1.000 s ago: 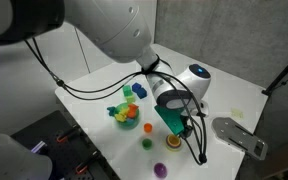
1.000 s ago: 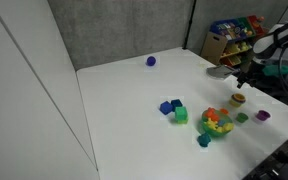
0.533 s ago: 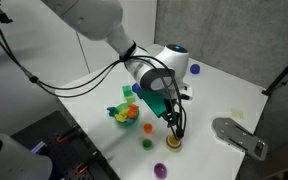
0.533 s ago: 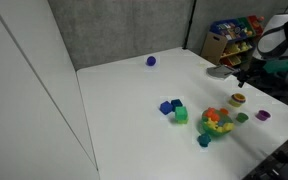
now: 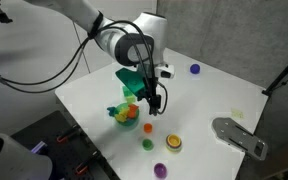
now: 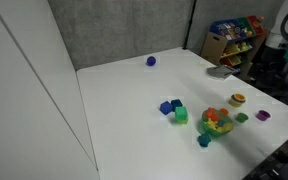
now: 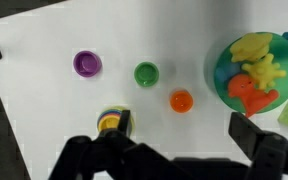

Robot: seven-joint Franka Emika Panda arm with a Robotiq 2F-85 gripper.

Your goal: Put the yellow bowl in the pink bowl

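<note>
The yellow bowl [image 5: 172,143] sits inside a stack of bowls [image 5: 173,148] on the white table, and rims of several colours show around it. The stack also shows in an exterior view [image 6: 237,99]. In the wrist view the yellow bowl [image 7: 112,122] lies at the lower left, partly hidden behind one finger. My gripper [image 5: 155,104] hangs open and empty above the table, up and to the left of the stacked bowls. In the wrist view the gripper [image 7: 184,128] spreads its jaws wide, with bare table between them.
Small orange [image 7: 181,100], green [image 7: 146,73] and purple [image 7: 87,65] bowls lie near the stack. A green bowl of coloured toys [image 7: 256,75] stands beside them. Blue and green blocks [image 6: 174,110] and a blue ball [image 6: 151,61] lie farther off. A grey stand [image 5: 236,136] sits at the table edge.
The gripper has lifted off the stacked bowls and moved up toward the toy bowl. The yellow bowl has stayed in the stack.
</note>
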